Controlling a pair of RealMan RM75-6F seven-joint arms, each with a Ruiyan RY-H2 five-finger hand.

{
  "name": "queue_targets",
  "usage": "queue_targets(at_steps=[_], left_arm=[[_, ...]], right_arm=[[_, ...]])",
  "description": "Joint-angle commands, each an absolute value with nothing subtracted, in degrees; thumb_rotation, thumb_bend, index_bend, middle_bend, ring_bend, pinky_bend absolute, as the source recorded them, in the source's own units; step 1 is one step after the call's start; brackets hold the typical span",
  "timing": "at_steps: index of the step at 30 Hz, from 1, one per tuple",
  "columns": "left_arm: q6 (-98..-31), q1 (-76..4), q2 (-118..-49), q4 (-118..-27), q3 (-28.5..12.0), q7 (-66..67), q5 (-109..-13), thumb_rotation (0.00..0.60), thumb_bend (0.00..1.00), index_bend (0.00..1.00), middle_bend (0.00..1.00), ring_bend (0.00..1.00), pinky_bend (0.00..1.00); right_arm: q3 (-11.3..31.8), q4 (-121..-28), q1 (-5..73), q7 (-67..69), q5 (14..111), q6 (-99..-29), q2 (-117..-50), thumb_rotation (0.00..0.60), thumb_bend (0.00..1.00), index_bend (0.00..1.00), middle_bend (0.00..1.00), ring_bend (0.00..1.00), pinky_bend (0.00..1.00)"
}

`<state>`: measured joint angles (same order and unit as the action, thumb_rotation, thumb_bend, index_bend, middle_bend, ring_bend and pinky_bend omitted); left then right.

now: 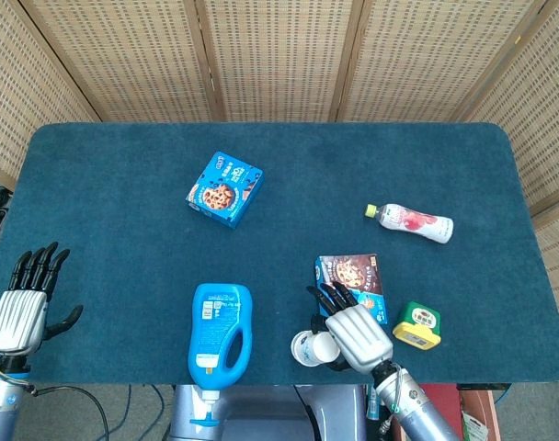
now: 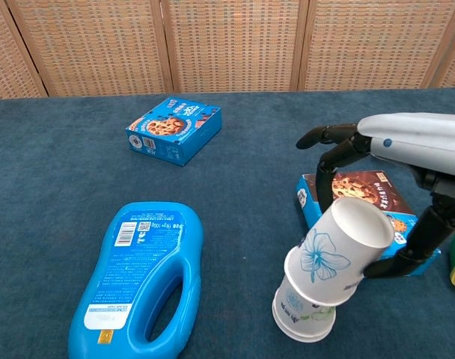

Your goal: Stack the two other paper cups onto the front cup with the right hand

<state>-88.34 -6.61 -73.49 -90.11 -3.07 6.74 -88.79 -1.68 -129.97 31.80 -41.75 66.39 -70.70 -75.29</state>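
A white paper cup with green print [image 2: 302, 314] stands at the table's front edge, right of centre. My right hand [image 2: 396, 142] holds a second paper cup with a blue flower [image 2: 334, 250] between fingers and thumb. That cup is tilted, mouth down and to the left, and its mouth sits over the front cup's upturned base. In the head view the right hand [image 1: 358, 333] is just right of the two cups [image 1: 309, 347]. No other paper cup shows. My left hand [image 1: 24, 303] is open at the front left corner, holding nothing.
A blue detergent bottle [image 2: 138, 277] lies flat left of the cups. A chocolate cookie box [image 2: 362, 217] lies just behind them, under my right hand. Further off are a blue cookie box [image 1: 225, 189], a pink drink bottle [image 1: 411, 221] and a yellow-green container [image 1: 417, 324].
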Motion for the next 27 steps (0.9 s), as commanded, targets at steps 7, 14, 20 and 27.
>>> queue_targets(at_steps=[7, 14, 20, 27], left_arm=[[-88.4, -6.7, -73.5, -90.2, -2.9, 6.8, -89.2, 0.600, 0.27, 0.00, 0.00, 0.00, 0.00], [-88.6, -6.6, -73.4, -90.3, -3.0, 6.8, -89.3, 0.600, 0.27, 0.00, 0.00, 0.00, 0.00], [-88.6, -6.6, -73.3, -90.4, -3.0, 6.7, -89.2, 0.600, 0.27, 0.00, 0.00, 0.00, 0.00], [-88.6, -6.6, -73.3, -90.3, -3.1, 6.4, -89.1, 0.600, 0.27, 0.00, 0.00, 0.00, 0.00]], right_arm=[[-0.3, -127.2, 32.5, -43.7, 65.1, -70.9, -77.3, 0.600, 0.13, 0.52, 0.13, 0.00, 0.02], [-1.2, -127.6, 32.4, -43.9, 64.8, -70.1, -77.2, 0.600, 0.13, 0.46, 0.05, 0.00, 0.02], [-1.3, -128.2, 32.6, -43.9, 64.5, -69.7, -76.5, 0.600, 0.13, 0.38, 0.01, 0.00, 0.02], [-0.5, -127.8, 32.7, -44.0, 63.5, -70.1, -75.5, 0.600, 0.13, 0.36, 0.00, 0.00, 0.02]])
